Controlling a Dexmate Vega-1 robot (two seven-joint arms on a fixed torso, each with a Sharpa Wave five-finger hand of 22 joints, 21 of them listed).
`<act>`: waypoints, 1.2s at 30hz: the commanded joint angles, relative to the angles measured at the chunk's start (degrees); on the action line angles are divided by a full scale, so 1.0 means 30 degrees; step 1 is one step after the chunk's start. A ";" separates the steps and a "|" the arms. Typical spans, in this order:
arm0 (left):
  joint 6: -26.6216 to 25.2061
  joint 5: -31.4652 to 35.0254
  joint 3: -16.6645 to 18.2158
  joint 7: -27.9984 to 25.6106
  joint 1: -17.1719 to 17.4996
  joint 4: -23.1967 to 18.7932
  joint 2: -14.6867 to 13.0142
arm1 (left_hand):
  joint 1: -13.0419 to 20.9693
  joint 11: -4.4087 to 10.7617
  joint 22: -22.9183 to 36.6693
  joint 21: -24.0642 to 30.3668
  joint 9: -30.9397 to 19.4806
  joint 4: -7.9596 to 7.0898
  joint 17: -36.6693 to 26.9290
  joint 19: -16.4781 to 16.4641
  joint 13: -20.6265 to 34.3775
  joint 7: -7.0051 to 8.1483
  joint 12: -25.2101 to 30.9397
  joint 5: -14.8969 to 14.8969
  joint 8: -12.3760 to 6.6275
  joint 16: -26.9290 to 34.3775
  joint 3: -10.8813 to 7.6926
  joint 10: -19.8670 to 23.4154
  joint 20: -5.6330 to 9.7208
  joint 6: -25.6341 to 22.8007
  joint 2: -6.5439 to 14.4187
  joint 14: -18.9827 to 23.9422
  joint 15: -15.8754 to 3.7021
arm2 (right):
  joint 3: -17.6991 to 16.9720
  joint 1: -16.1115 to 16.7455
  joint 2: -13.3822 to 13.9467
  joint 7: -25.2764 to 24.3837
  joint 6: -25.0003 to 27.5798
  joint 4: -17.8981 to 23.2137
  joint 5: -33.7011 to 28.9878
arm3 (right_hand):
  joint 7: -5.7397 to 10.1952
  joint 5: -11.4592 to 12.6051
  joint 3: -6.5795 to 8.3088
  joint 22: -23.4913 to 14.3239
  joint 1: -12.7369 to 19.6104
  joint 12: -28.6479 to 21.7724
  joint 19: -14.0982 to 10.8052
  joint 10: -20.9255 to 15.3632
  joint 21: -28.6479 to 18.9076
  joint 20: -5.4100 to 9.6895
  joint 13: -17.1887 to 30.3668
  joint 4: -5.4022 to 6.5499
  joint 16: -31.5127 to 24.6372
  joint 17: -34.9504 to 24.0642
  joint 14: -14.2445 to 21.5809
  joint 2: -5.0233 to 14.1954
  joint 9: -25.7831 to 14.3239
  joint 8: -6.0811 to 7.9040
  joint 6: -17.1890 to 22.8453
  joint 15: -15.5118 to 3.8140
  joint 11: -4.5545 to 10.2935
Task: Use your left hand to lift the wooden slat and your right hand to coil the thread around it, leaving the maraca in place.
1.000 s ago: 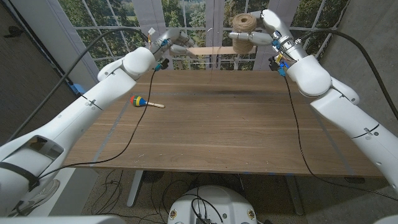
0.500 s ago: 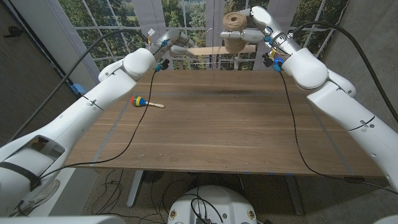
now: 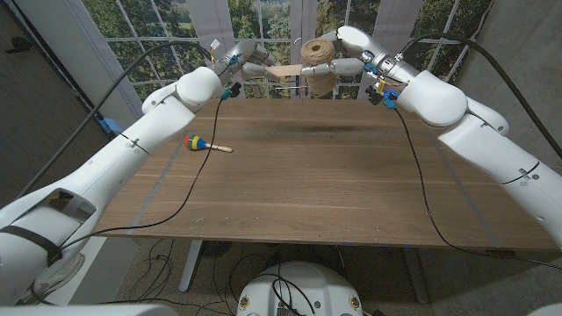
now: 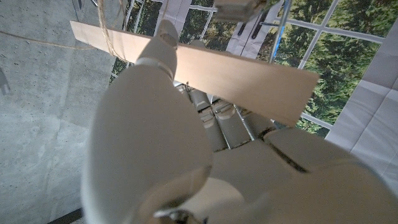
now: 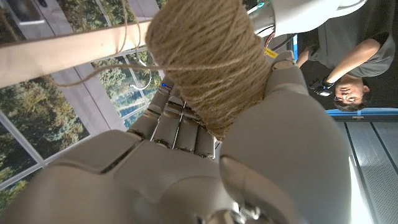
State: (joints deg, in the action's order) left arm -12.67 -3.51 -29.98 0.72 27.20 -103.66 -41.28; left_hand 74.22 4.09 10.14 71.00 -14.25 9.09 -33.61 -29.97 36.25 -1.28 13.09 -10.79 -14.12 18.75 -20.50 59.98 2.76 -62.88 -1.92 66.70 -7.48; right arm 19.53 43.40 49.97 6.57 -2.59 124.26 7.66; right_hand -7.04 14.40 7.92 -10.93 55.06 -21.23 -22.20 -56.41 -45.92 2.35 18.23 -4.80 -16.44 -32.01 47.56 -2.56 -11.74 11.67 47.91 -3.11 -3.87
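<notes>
Slat axis: the wooden slat (image 3: pixel 285 70) is held level above the table's (image 3: pixel 307 175) far edge, pinched by the left hand (image 3: pixel 244 58).
Spool: the thread spool (image 3: pixel 318 63) is gripped by the right hand (image 3: pixel 338 60), just beside the slat's free end.
Thread: a few turns are seen near the slat's far tip (image 4: pixel 111 38).
Maraca: the maraca (image 3: pixel 204 143) lies on the table, well apart.

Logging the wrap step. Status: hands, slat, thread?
Left hand holds wooden slat aloft. Right hand grips thread spool beside slat; thread loops over it. Maraca on table, clear.
</notes>
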 commanded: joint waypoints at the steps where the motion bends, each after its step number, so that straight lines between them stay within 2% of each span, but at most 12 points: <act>1: -0.0059 -0.0256 -0.0135 0.0047 -0.0227 0.0280 0.0265 | 0.2460 0.0015 0.0006 0.0145 -0.0097 -0.0167 -0.0037 0.0081 0.0072 -0.0066 -0.0096 -0.0090 -0.0133 -0.0029 -0.0332 0.0120 0.1506 -0.0182 0.2809 0.2015 -0.1887 | 0.0781 -0.0151 0.1024 0.3140 -0.0147 -0.0636 0.2286 | 0.3439 0.0116 0.0981 -0.0003 0.4045 -0.0051 0.0105 -0.2061 -0.0074 0.0835 0.0085 0.1047 0.0055 -0.0102 0.0749 0.4093 -0.0059 0.0089 0.5448 -0.3182 0.1817; 9: -0.0117 -0.0196 -0.0267 0.0076 -0.0445 0.0385 0.0300 | 0.2477 0.0036 0.0002 0.0153 -0.0095 -0.0149 -0.0052 0.0093 0.0045 -0.0056 -0.0124 -0.0086 -0.0124 -0.0044 -0.0350 0.0128 0.1522 -0.0189 0.2799 0.2031 -0.1886 | 0.1371 -0.0300 0.1903 0.4444 0.1585 -0.0705 0.3045 | 0.3298 0.0108 0.0960 0.0002 0.4017 0.0021 0.0110 -0.2013 -0.0125 0.0729 0.0041 0.1102 0.0086 -0.0123 0.0766 0.4108 -0.0060 0.0072 0.5410 -0.3130 0.1605; 16: -0.0112 -0.0172 -0.0375 0.0089 -0.0597 0.0512 0.0397 | 0.2478 0.0011 -0.0001 0.0160 -0.0095 -0.0153 -0.0066 0.0086 0.0058 -0.0077 -0.0120 -0.0084 -0.0113 -0.0063 -0.0370 0.0147 0.1514 -0.0184 0.2816 0.2021 -0.1888 | 0.1380 -0.0074 0.2237 0.4741 0.2004 -0.1133 0.3856 | 0.3272 0.0104 0.0954 0.0007 0.4008 0.0060 0.0183 -0.1989 -0.0137 0.0633 0.0024 0.1138 0.0115 -0.0142 0.0757 0.4127 -0.0061 0.0062 0.5384 -0.3103 0.1513; 24: 0.0079 -0.1039 -0.0176 0.0537 -0.0698 0.0942 0.0642 | 0.2503 0.0015 -0.0001 0.0169 -0.0104 -0.0133 -0.0067 0.0091 0.0065 -0.0027 -0.0128 -0.0081 -0.0114 -0.0080 -0.0386 0.0144 0.1534 -0.0193 0.2808 0.2037 -0.1889 | 0.1657 -0.0347 0.1930 0.5762 0.1636 -0.2644 0.5303 | 0.3194 0.0094 0.0953 0.0017 0.4018 0.0050 0.0239 -0.2039 -0.0154 0.0519 0.0040 0.1159 0.0120 -0.0174 0.0786 0.4135 -0.0060 0.0061 0.5383 -0.3096 0.1472; 36: 0.0092 -0.1578 -0.0117 0.0476 -0.0794 0.1280 0.0746 | 0.2577 -0.0086 0.0009 0.0224 -0.0098 -0.0086 0.0039 0.0046 0.0003 -0.0060 -0.0165 -0.0052 -0.0105 -0.0167 -0.0431 0.0186 0.1593 -0.0228 0.2810 0.2096 -0.1898 | 0.3056 -0.2019 0.1262 0.7339 0.2910 -0.4923 0.5791 | 0.3081 0.0046 0.0918 0.0030 0.3981 0.0127 0.0334 -0.2042 -0.0181 0.0271 -0.0047 0.1218 0.0122 -0.0256 0.0772 0.4131 -0.0060 0.0049 0.5351 -0.3016 0.1225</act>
State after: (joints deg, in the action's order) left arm -12.72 -6.39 -30.59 1.88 25.16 -100.81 -39.47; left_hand 74.22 4.07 10.14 71.43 -14.26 9.47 -33.44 -29.97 36.23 -1.45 12.70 -10.86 -14.18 18.53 -20.88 60.00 2.76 -62.85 -1.92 66.70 -7.48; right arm 25.78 40.79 55.16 24.97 3.92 115.27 22.96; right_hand -7.04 14.40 7.70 -10.65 55.19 -20.96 -21.28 -56.92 -46.31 2.65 18.04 -4.53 -16.06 -32.55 47.58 -2.69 -11.74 11.65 47.92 -3.13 -4.01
